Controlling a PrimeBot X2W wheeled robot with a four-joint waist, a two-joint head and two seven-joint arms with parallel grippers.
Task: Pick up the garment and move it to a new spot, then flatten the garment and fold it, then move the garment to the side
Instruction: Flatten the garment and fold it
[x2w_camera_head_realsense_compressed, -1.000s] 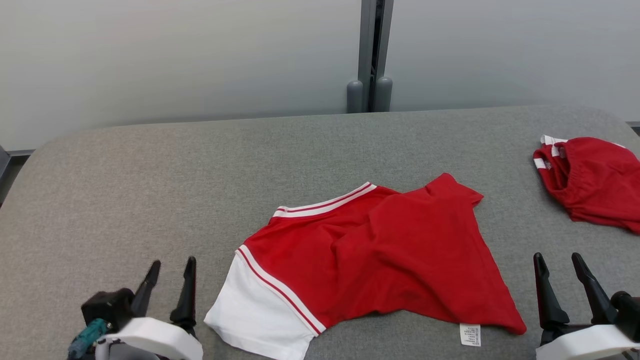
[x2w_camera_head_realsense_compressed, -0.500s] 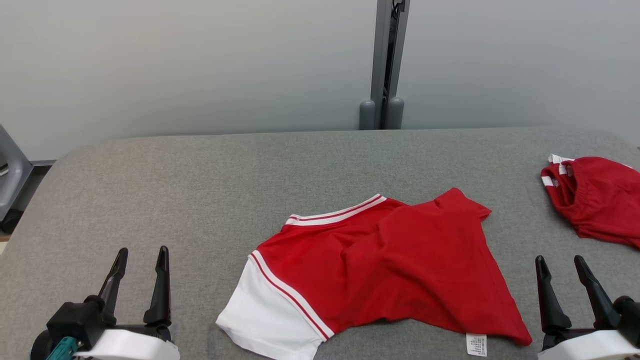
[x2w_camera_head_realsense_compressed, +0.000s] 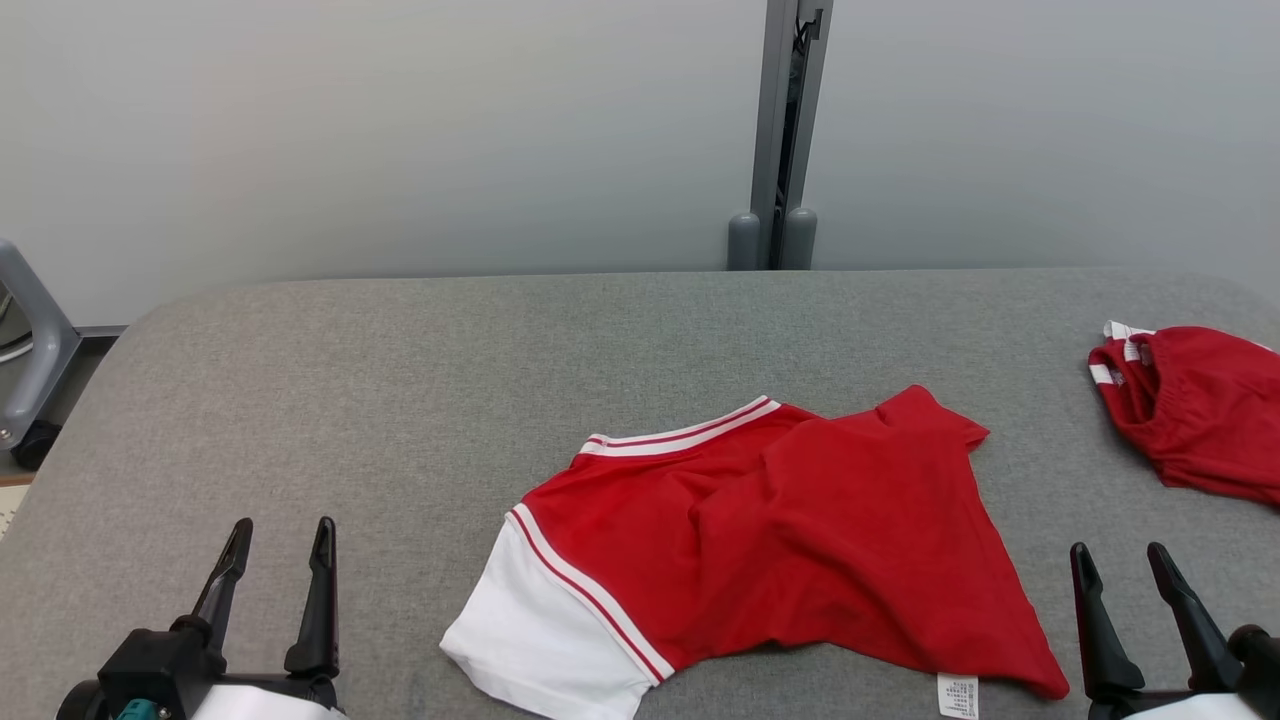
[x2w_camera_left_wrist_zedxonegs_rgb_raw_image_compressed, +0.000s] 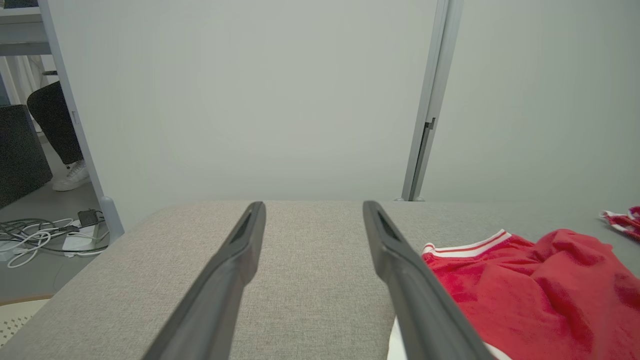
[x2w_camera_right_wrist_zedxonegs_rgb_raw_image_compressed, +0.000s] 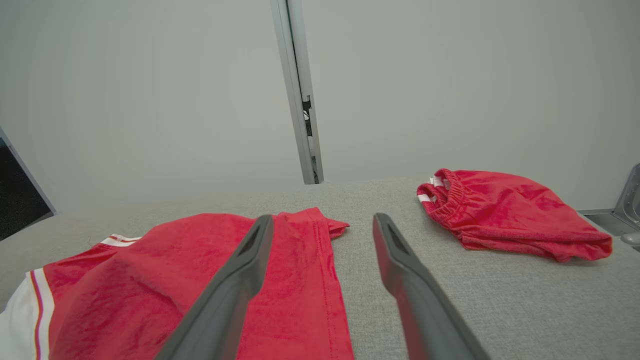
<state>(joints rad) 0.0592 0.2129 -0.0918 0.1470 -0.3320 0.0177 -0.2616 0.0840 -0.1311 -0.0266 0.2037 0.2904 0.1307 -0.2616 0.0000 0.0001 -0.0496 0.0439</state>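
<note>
A red garment (x2w_camera_head_realsense_compressed: 780, 540) with white bands and a white panel lies rumpled and spread on the grey padded table (x2w_camera_head_realsense_compressed: 400, 400), near the front middle. It also appears in the left wrist view as the garment (x2w_camera_left_wrist_zedxonegs_rgb_raw_image_compressed: 540, 290) and in the right wrist view as the garment (x2w_camera_right_wrist_zedxonegs_rgb_raw_image_compressed: 165, 285). My left gripper (x2w_camera_head_realsense_compressed: 280, 535) stands open at the lower left, apart from the cloth, nothing between its fingers. My right gripper (x2w_camera_head_realsense_compressed: 1118, 558) stands open at the lower right, just right of the garment's hem corner, empty too.
A second red piece of clothing (x2w_camera_head_realsense_compressed: 1195, 410) with an elastic waistband lies bunched at the table's right edge, seen also as the red bundle (x2w_camera_right_wrist_zedxonegs_rgb_raw_image_compressed: 505, 210). A grey partition post (x2w_camera_head_realsense_compressed: 785, 140) rises behind the table. Cables (x2w_camera_left_wrist_zedxonegs_rgb_raw_image_compressed: 45, 232) lie on the floor left; a person's foot (x2w_camera_left_wrist_zedxonegs_rgb_raw_image_compressed: 72, 175) shows there.
The head camera has tilted, so the whole picture shifted down and right. My left gripper has risen and moved left. The garment and right gripper have stayed in place.
</note>
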